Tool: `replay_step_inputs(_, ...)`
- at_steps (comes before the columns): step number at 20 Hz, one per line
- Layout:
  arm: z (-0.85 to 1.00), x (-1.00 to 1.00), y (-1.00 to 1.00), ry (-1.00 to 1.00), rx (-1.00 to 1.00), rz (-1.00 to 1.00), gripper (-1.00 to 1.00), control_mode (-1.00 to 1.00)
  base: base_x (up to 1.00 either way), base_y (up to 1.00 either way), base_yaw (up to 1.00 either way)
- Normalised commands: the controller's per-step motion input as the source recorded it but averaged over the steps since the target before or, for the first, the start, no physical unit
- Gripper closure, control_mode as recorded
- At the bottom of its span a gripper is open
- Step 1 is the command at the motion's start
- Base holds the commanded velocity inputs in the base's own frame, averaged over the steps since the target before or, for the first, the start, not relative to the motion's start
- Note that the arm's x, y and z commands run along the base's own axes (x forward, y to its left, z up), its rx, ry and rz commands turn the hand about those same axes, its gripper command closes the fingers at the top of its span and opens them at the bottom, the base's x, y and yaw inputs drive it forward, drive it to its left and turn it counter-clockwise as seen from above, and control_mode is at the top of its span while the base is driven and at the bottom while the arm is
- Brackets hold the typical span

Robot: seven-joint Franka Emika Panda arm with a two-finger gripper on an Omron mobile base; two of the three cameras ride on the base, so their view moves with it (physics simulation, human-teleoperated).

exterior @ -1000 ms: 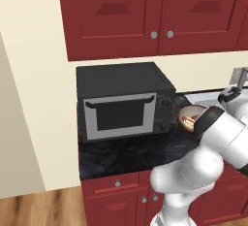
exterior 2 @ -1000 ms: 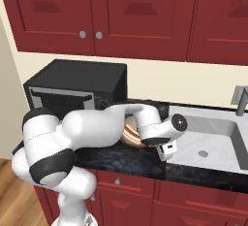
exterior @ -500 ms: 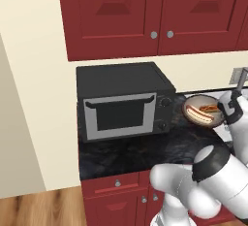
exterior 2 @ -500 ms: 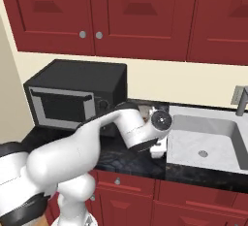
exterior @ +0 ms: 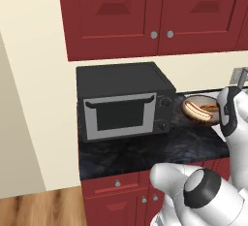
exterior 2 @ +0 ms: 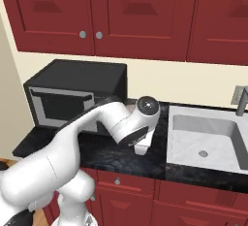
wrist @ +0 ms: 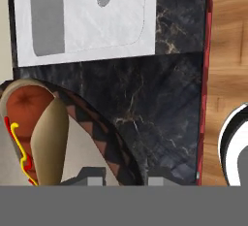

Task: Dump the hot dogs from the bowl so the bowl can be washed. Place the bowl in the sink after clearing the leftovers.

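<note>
1. Hand view puts the sink (wrist: 87,21) just past a strip of black counter (wrist: 160,99); a hasty swing could clip its edge.
2. My gripper (wrist: 125,179) straddles the bowl (wrist: 104,142) rim, apparently clamped; a thin hold may slip.
3. The hot dogs (wrist: 34,133) lie inside and could spill early.

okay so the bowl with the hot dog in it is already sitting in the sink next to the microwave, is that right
Not quite. The bowl with the hot dog is in my gripper above the black counter beside the microwave, not in the sink. The left base view shows it above the counter, and the hand view shows the basin holding no bowl.
</note>
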Motion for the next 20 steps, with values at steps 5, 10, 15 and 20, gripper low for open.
replay_step_inputs(5,0.15,-0.17,0.04,-0.04,0.04,-0.03,1.0,-1.0,0.0,0.0,0.0)
replay_step_inputs(10,0.0,-0.11,0.0,0.0,0.0,0.0,1.0,1.0,-0.08,-0.02,0.0)
replay_step_inputs(15,0.0,0.0,0.0,0.0,0.0,0.0,1.0,1.0,-0.42,-0.53,0.0)
replay_step_inputs(20,0.0,0.0,0.0,0.0,0.0,0.0,1.0,1.0,-0.25,-0.97,0.0)
